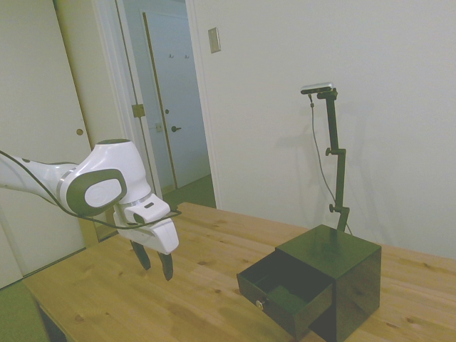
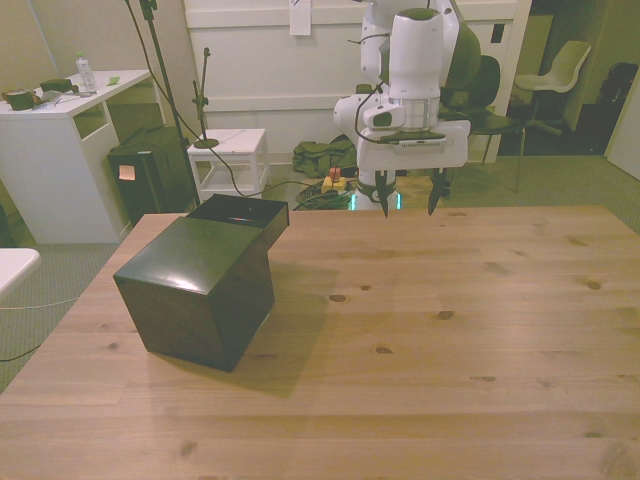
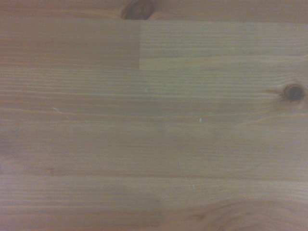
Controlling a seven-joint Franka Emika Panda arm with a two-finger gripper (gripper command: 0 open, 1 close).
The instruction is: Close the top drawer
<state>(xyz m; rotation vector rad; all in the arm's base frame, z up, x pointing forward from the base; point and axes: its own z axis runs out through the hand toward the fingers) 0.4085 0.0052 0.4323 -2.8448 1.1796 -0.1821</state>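
A small black cube cabinet (image 1: 342,274) (image 2: 200,285) stands on the wooden table (image 1: 107,299) (image 2: 450,330), on the front view's left. Its top drawer (image 1: 285,292) (image 2: 240,212) is pulled well out, with a small brass knob (image 1: 260,304) on its front face. The drawer's hollow looks dark. The lower drawers are hidden in both views. My gripper (image 1: 155,265) (image 2: 410,205) hangs open above the table's far edge, well apart from the cabinet and holding nothing. The wrist view shows only bare wood planks (image 3: 154,120) with dark knots.
Beyond the table, the front view shows a white desk (image 2: 60,130), a small white side table (image 2: 230,155), a chair (image 2: 560,70) and clutter on the floor (image 2: 330,160). In the side view, doors (image 1: 167,92) and a white wall stand behind the table.
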